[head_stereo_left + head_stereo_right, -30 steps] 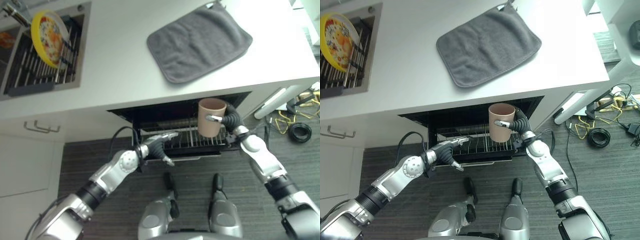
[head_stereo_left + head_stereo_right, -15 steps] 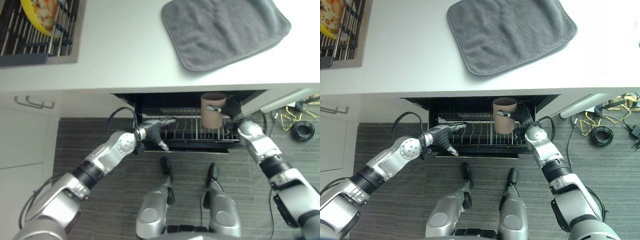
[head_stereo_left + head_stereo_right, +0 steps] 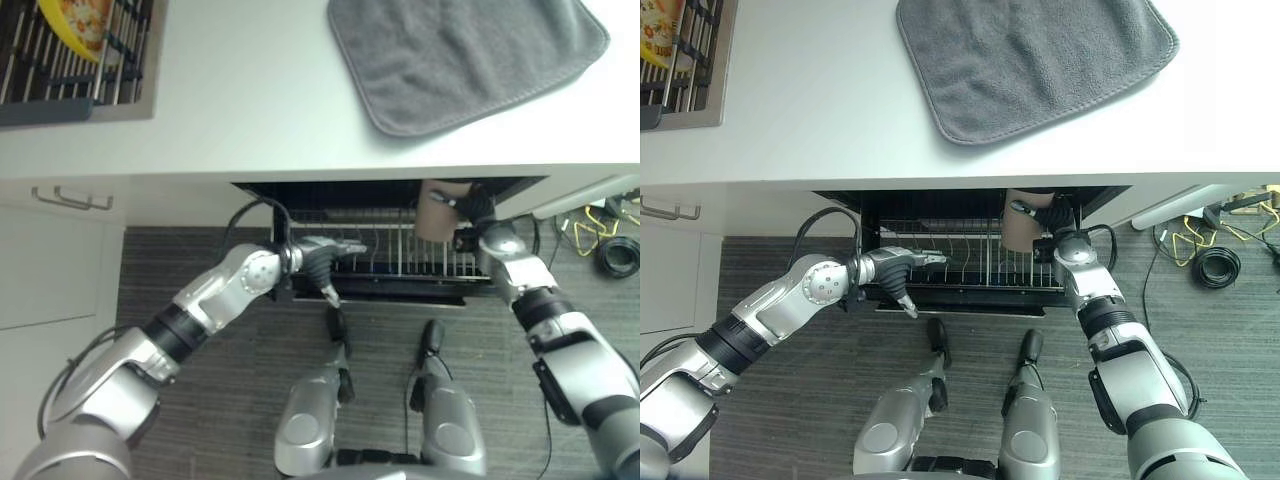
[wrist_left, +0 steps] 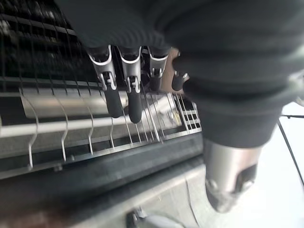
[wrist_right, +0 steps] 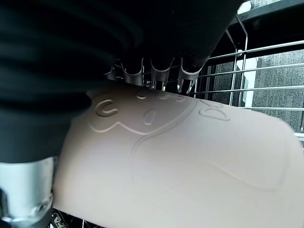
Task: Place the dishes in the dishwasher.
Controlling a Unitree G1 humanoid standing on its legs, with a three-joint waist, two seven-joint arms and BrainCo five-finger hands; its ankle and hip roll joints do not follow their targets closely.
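Insp. note, dishwasher loading

Task item: tan mug (image 3: 437, 210), held in right hand (image 3: 474, 212), fingers curled round its wall w/ thumb on the opposite side; right wrist view confirms wrap, fingertips (image 5: 155, 81) pressed onto the mug body. Mug sits just under the front edge of the white countertop (image 3: 250, 110), over the right part of the pulled-out wire rack (image 3: 970, 262) of the dishwasher (image 3: 970, 205). Upper part of mug hidden by the counter lip.

Key relation: mug's long axis tipped well over, rack tines directly below it; judged next move is a short drop into the rack, poss. w/ a turn to seat it mouth-down. Whether mouth faces up or down: cannot tell. Right hand is the only one on the mug; left hand well apart from it.

Left hand (image 3: 322, 255): at left front of rack, fingers straight and side by side, thumb hanging below. Left wrist view shows fingers (image 4: 121, 90) extended over the tines, gripping nothing; contact w/ rack cannot be confirmed. Judged to be moving over the rack.

Other: grey drying mat (image 3: 465, 55) on counter; yellow patterned plate (image 3: 80, 20) stands in sink rack (image 3: 60, 75), not yet loaded.

Markings: embossed relief shapes on mug wall in right wrist view, no legible writing
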